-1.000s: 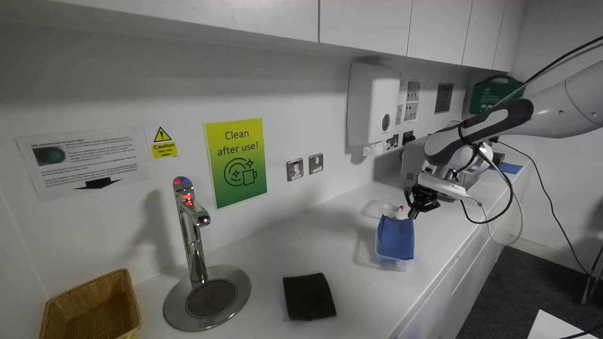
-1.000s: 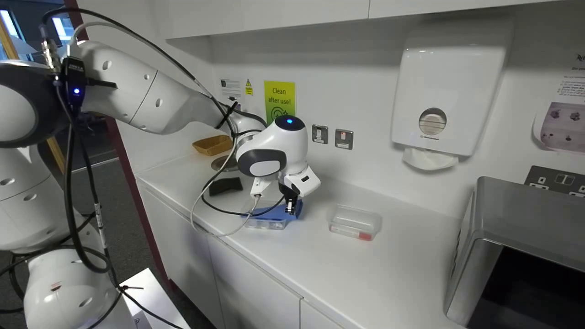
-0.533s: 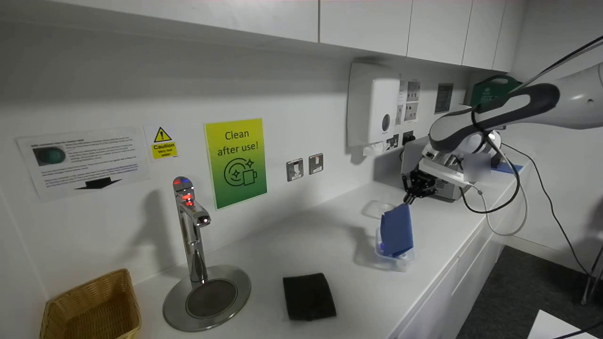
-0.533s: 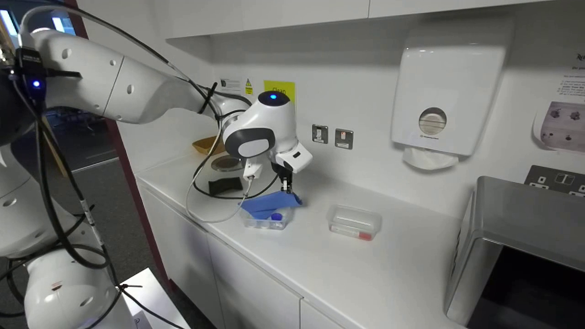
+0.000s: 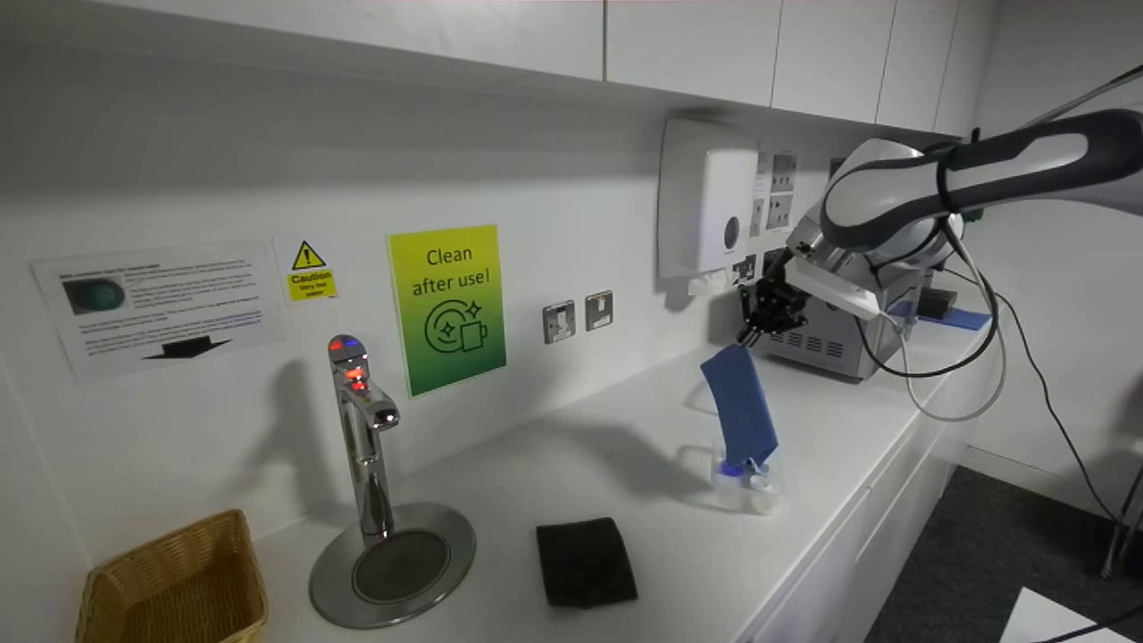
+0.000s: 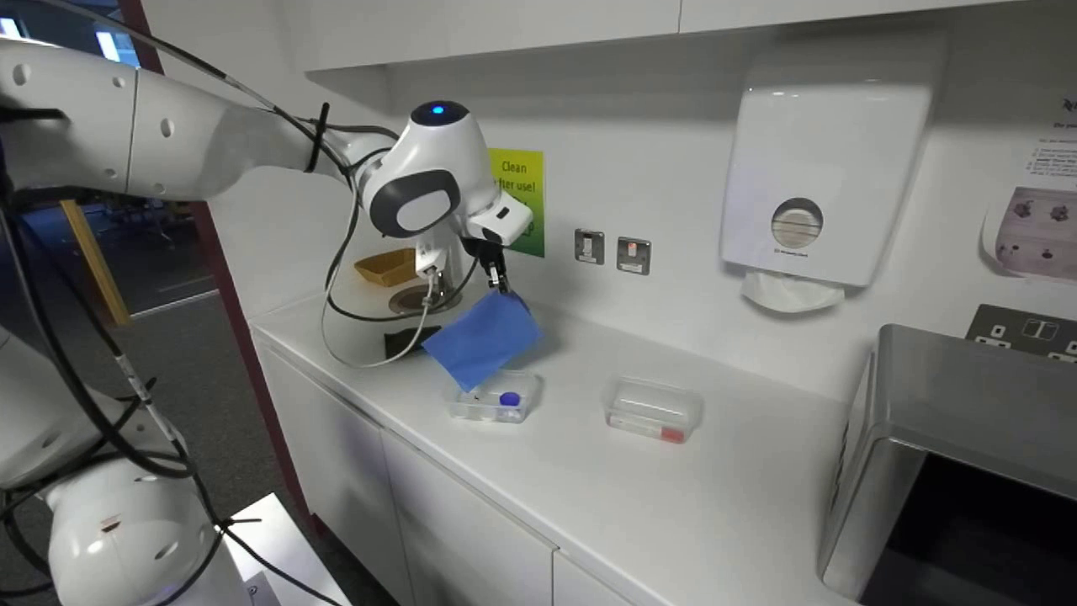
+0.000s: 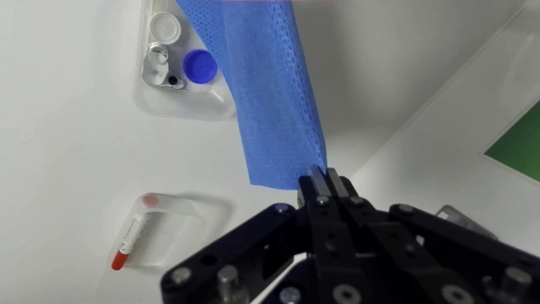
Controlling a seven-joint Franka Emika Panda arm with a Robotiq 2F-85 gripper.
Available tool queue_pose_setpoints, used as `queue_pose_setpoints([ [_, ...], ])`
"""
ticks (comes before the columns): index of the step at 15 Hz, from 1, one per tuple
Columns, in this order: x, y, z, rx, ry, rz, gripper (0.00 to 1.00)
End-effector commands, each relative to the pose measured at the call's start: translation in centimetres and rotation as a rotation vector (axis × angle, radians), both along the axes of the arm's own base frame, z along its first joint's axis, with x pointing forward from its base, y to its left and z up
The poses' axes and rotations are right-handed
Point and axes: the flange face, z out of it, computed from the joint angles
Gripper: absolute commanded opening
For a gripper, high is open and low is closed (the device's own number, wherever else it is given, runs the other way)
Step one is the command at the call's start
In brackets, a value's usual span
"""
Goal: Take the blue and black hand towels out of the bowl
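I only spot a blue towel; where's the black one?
In an exterior view, the black towel lies on the counter at bottom centre, right of the round metal drain by the tap.

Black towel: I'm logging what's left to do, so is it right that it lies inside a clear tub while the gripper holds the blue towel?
Not quite, the place is wrong: both exterior views show the black towel lying directly on the counter. The gripper does hold the blue towel.

Free bench point(image 6: 740, 480) between pen tub point(image 6: 652, 404) and grey appliance point(image 6: 984, 396). Wrist view: blue towel point(image 7: 270, 97) screens part of cap tub point(image 7: 181, 103), left side free; rim contact uncertain.
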Motion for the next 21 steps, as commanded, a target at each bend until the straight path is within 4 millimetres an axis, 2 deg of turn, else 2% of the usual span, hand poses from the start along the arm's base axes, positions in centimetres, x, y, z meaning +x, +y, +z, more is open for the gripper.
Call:
queue_pose_setpoints([
  [1, -0.5, 2.7, 3.3, -0.04, -0.041, 0.029, 0.0],
  [5, -0.1, 5.0, 4.5, -0.075, -0.056, 0.052, 0.0],
  [8, 1.0, 5.9, 4.1, -0.084, -0.037, 0.064, 0.0],
  [17, 7.4, 6.0, 0.1, -0.123, 0.057, 0.047, 0.0],
  [21, 9.4, 6.8, -1.1, -0.155, 0.056, 0.052, 0.0],
])
